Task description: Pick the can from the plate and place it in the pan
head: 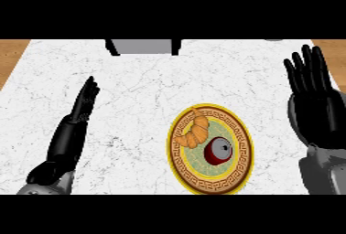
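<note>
The can (pixel 218 151), judged light, rigid and smooth-sided, was shown on the plate (pixel 177 161) beside a croissant (pixel 194 131), best taken across its curved wall; the left hand (pixel 81 107) and right hand (pixel 317 106) were held open, straight-fingered, to either side of the plate.

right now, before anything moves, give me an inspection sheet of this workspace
surface: white marbled counter
job's things: can sits on the plate; no pan clearly seen
clutter: croissant on the same plate, beside the can
hands: left hand open, left of the plate; right hand open, resting at the view's right edge; neither touches the plate
cables: nothing seen
surroundings: grey and black object at the far edge, cut off; cannot tell what it is
</note>
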